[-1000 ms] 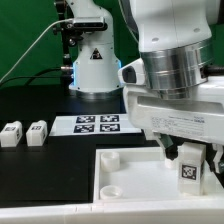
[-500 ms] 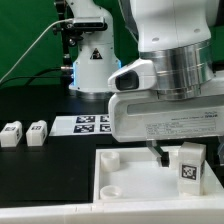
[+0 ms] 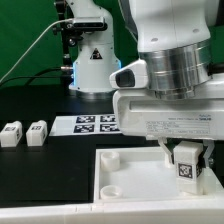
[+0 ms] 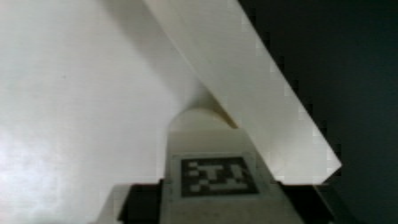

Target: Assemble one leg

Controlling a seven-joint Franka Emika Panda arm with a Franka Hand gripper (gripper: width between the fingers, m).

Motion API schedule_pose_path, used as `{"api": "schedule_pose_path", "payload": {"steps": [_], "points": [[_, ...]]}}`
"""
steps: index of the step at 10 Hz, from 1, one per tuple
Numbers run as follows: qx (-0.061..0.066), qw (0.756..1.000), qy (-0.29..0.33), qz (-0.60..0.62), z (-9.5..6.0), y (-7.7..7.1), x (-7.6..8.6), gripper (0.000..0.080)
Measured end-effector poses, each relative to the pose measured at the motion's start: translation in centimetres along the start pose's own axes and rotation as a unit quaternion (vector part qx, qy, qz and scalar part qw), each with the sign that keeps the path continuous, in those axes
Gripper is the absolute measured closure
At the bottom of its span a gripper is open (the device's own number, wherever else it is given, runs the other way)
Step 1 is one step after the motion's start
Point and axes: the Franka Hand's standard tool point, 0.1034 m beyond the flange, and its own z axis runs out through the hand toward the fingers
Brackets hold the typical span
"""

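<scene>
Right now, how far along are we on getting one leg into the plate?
Done: one leg is picked up and held by the tool over the white plate, near the corner at the exterior view's right. In hand: turning it in; the wrist view shows the leg against the plate's rim. Left: whether it is seated cannot be seen. Two spare legs lie on the table.

leg (image 3: 187, 166): top hidden between fingers | gripper (image 3: 187, 152): tips cut off (wrist view blurred) | plate (image 3: 130, 170): right edge cropped
</scene>
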Motion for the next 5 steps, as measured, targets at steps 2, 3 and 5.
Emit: {"api": "schedule_pose_path", "payload": {"steps": [2,3,5], "points": [[-0.007,0.991,-0.012,0.130,0.03,-0.29,0.17,0.0506],[-0.005,0.974,-0.014,0.227,0.10,-0.37,0.09,0.0506],[-0.004,0.951,-0.016,0.307,0.16,-0.45,0.10,0.0506]]}}
